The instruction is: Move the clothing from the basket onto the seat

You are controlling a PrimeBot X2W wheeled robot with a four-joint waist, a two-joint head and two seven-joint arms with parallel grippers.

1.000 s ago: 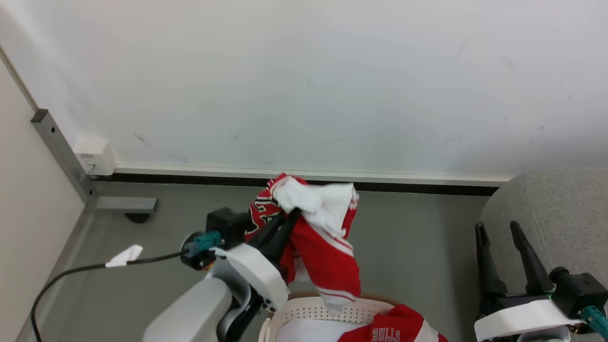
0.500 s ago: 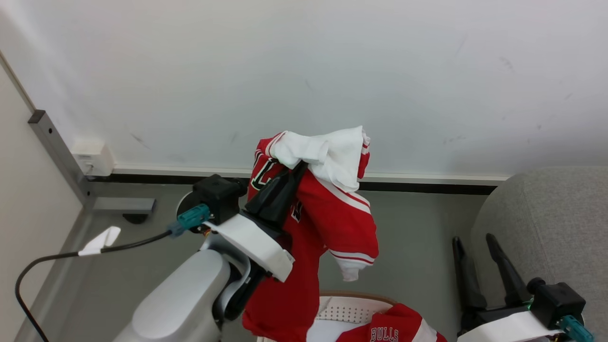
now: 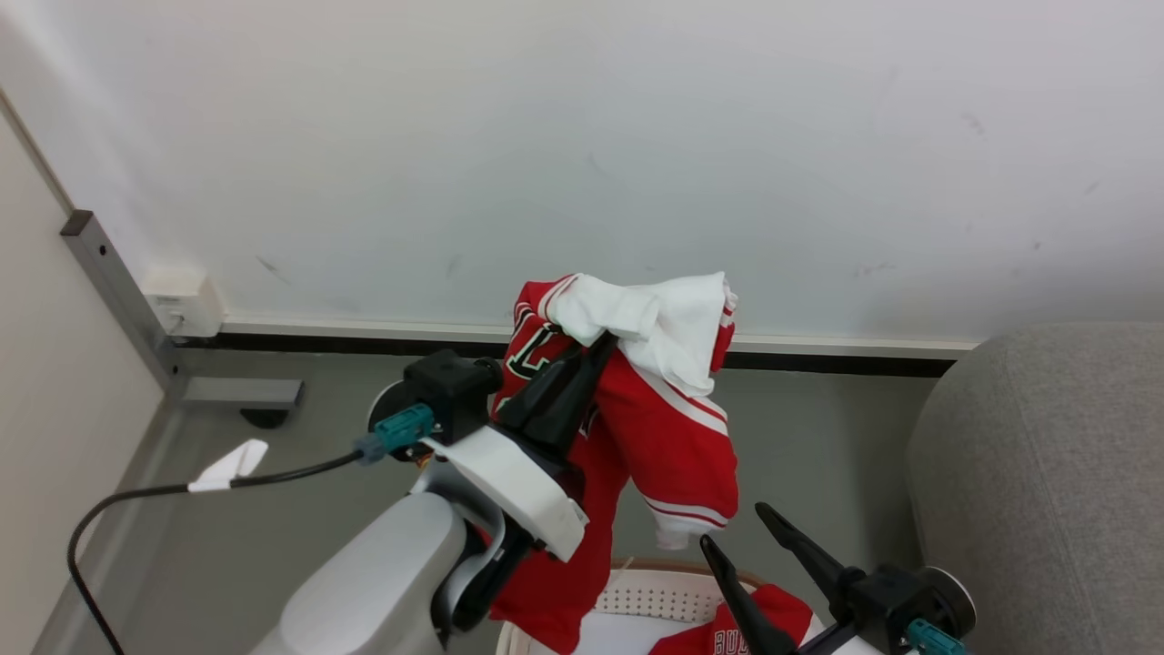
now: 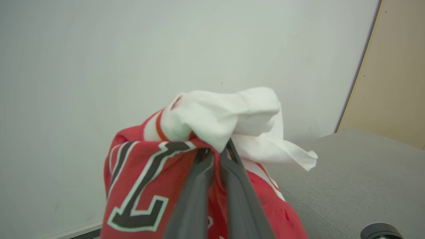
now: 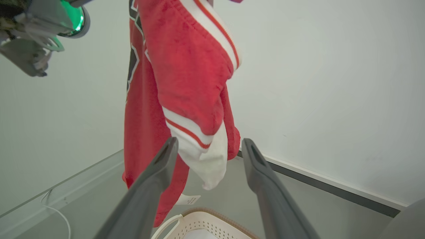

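The left tool [image 3: 600, 344], clamped on the bunched white lining of the numbered garment [image 3: 673, 437], had raised it within the last second from just over the basket [image 3: 637, 596], so that it hung nearly free with its lowest fold at the rim. The right tool [image 3: 732, 525], fingers wide apart and empty, had swung from beside the seat [image 3: 1046, 473] to flank the garment's lower end. The lift appeared complete; transfer to the seat remained, and the second garment [image 3: 773, 611] lay in the basket.

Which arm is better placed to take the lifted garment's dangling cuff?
Right. Its jaws stand open, aimed at the cuff of the red garment; the left jaws are shut on that garment's top, above the basket.
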